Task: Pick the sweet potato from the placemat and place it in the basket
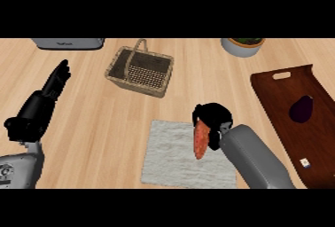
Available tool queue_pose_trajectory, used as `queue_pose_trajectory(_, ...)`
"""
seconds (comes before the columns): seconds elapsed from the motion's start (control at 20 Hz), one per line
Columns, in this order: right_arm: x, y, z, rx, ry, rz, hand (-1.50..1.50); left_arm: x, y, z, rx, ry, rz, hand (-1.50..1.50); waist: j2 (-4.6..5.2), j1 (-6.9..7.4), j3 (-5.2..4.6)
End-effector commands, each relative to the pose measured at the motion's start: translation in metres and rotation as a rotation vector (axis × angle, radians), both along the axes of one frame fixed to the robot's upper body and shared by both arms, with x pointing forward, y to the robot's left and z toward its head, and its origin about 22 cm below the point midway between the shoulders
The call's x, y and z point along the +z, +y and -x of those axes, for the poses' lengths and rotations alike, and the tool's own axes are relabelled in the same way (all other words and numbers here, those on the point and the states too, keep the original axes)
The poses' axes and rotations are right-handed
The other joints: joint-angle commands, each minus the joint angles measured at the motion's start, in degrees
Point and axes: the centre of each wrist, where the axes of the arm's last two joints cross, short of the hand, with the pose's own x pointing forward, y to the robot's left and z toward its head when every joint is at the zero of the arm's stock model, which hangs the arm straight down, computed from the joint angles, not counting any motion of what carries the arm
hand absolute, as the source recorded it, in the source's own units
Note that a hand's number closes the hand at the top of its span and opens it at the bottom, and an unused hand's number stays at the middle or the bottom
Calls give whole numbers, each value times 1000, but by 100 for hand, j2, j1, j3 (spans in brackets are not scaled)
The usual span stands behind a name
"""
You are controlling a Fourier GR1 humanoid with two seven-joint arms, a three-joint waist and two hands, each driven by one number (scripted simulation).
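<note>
Two hands in view, and only the right hand point(212, 116) is working. Using the placemat point(171, 156) as the landmark: the right hand sits over its upper right corner, fingers curled around the top end of the potato point(201, 140). The potato hangs from that grasp above the right part of the mat; whether its lower end touches the cloth I cannot tell. Long axis runs near to far, almost straight up the view, with the low tip pointing back toward the robot and the gripped end pointing away.

The left hand point(53, 86) rests well left of the mat, fingers straight and released, holding nothing.

The basket point(140, 71) stands beyond the mat, up and to the left of its far edge, handle arched across the opening. From the held potato, the basket lies far and leftward. The right hand is the nearer one, so the carry likely goes diagonally away and left.
</note>
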Motion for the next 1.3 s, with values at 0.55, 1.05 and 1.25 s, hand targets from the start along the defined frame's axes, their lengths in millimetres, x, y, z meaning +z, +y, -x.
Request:
queue_pose_trajectory(0.55,122,-91,-56,-617,-565,34,150,-12,0,6,11,16,-8,0,84,-54,40)
queue_pose_trajectory(1.05,255,-54,-42,-585,-898,-716,150,-4,4,1,13,13,-6,0,59,-80,43)
queue_pose_trajectory(1.25,328,-35,-30,-499,-965,-737,150,-1,1,8,-1,8,8,0,64,18,38)
